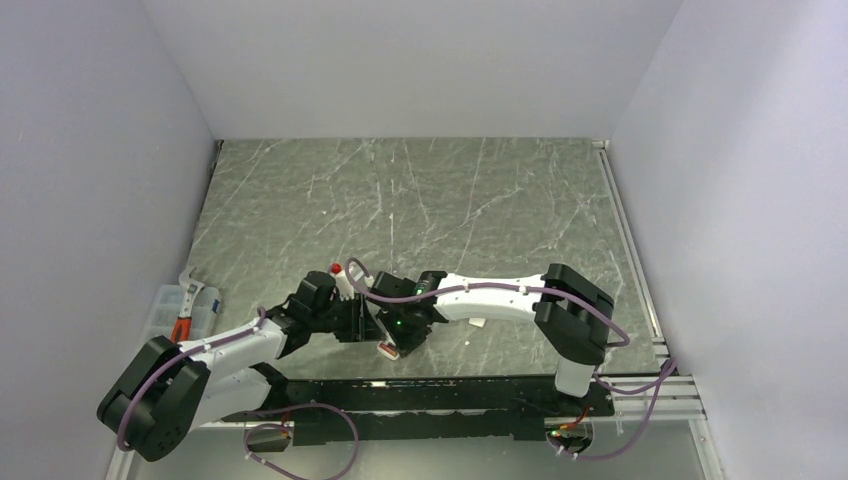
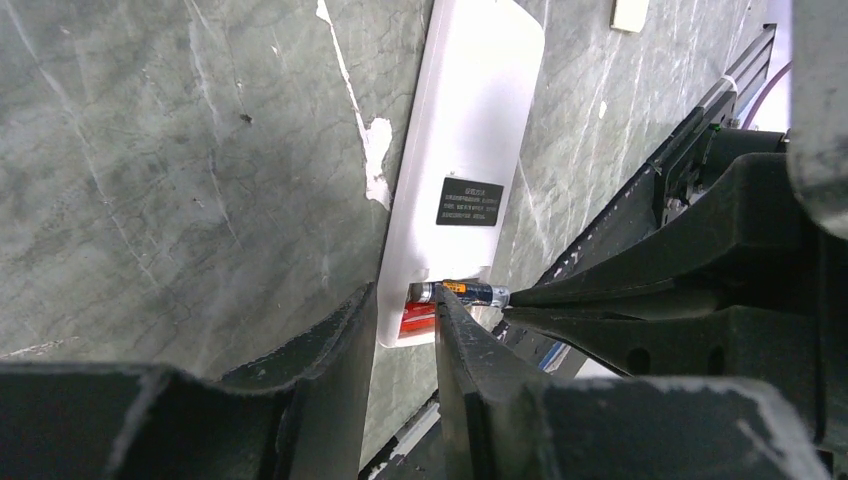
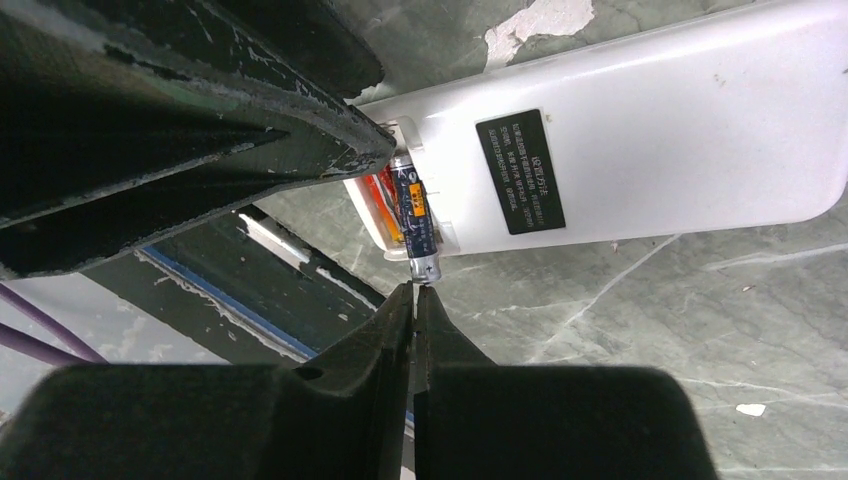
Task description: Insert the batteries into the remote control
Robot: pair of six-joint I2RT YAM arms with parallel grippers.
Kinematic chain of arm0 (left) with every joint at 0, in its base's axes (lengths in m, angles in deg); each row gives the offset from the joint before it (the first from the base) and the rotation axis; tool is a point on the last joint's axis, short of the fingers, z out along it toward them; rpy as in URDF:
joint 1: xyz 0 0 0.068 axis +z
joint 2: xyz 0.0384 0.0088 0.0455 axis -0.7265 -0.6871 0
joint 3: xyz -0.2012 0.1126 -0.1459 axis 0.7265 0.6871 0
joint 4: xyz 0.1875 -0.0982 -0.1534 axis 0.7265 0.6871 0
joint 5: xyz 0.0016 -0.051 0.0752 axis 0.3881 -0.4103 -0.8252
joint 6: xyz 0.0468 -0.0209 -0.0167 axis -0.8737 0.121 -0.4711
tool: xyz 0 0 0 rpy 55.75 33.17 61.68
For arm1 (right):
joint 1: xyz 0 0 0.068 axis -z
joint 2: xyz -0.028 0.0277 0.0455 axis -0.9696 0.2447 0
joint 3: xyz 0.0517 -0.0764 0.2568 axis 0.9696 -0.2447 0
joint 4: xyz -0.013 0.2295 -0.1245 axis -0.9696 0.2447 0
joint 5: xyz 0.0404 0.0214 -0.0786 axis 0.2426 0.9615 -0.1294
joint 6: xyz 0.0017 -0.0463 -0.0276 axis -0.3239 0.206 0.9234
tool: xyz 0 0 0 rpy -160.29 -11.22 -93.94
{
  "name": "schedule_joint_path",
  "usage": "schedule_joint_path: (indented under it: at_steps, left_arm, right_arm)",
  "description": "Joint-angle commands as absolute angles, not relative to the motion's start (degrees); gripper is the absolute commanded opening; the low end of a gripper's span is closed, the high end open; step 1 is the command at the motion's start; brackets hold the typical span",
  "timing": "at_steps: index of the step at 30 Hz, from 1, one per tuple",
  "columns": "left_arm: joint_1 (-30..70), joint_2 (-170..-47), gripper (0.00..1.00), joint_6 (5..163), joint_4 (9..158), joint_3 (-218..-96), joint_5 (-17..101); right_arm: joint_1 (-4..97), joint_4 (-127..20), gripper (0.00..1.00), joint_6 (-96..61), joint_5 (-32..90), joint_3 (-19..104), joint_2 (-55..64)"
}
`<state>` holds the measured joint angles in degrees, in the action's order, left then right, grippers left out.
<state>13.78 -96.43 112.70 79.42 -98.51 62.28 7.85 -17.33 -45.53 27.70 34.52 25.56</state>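
The remote control (image 2: 480, 120) lies white back up, its dark label showing; it also shows in the right wrist view (image 3: 650, 120). Its near end is open, with something red inside. A dark battery (image 2: 470, 292) with an orange mark lies across this opening, also in the right wrist view (image 3: 415, 215). My left gripper (image 2: 405, 296) is part open on the remote's open end, one finger on each side. My right gripper (image 3: 413, 288) is shut, its tips touching the battery's metal end. From above, both grippers (image 1: 385, 318) meet and hide most of the remote. No pale battery is identifiable.
A small flat white piece (image 1: 478, 322) lies right of the grippers, also in the left wrist view (image 2: 630, 12). A small white thing with a red top (image 1: 337, 268) sits just behind the left gripper. A clear plastic box with tools (image 1: 175, 312) stands at the left edge.
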Motion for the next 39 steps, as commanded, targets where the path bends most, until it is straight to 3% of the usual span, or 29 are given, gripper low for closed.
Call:
schedule_joint_path:
  at_steps: [1, 39]
  left_arm:
    - [13.55, -96.65, 0.33, 112.78, 77.77, -99.16, 63.89]
    - [13.21, -97.44, 0.31, 114.25, 75.07, -97.76, 65.74]
  right_arm:
    - [7.55, -18.82, 0.07, -45.92, 27.7, 34.56, 25.84]
    - [7.9, -19.46, 0.06, -45.31, 27.44, 39.19, 28.83]
